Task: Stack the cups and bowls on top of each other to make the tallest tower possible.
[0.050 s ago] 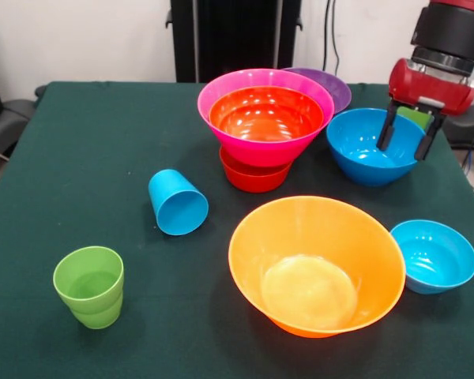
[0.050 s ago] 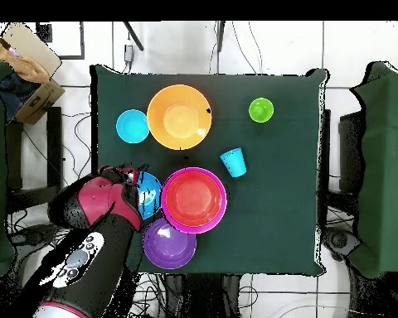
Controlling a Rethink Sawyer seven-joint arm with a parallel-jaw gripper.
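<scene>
arm [image 2: 90, 240] over blue bowl [image 2: 149, 190] | orange bowl [image 2: 179, 117] apart

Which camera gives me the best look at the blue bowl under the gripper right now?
The front view. There the blue bowl shows its rim and most of its inside, with the open gripper at its far right rim. In the overhead view the arm covers much of the bowl, leaving only a blue crescent beside the pink bowl.

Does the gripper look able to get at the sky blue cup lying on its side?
Probably yes. The sky blue cup lies alone on open cloth, nothing over it. The gripper hangs open at the blue bowl and would have to pass the pink bowl.
</scene>
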